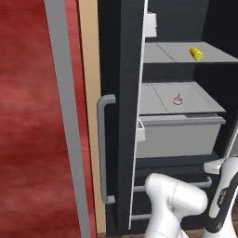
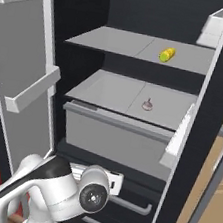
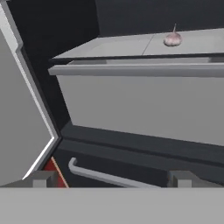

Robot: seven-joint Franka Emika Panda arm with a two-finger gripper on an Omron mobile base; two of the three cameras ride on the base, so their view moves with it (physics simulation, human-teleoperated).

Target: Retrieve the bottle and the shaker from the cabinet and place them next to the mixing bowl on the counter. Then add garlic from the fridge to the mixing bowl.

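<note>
The fridge [image 1: 122, 116] stands open, dark inside with pale grey shelves. A small pinkish garlic bulb [image 1: 177, 100] [image 2: 147, 105] [image 3: 172, 39] sits alone on the middle shelf, above a grey drawer [image 2: 114, 139]. My gripper [image 3: 112, 179] is open and holds nothing. It hangs low in front of that drawer, below the garlic and well short of it. The hand [image 2: 104, 177] shows beyond the arm's elbow. The bottle, shaker, cabinet, mixing bowl and counter are out of view.
A yellow item [image 1: 196, 53] [image 2: 167, 54] lies on the upper shelf. The open door [image 2: 23, 70] with its racks stands at the left of the right base view. Grey bar pulls [image 3: 100, 175] cross the lower drawers. A long door handle [image 1: 104, 148] and a red wall [image 1: 28, 139] lie to the left.
</note>
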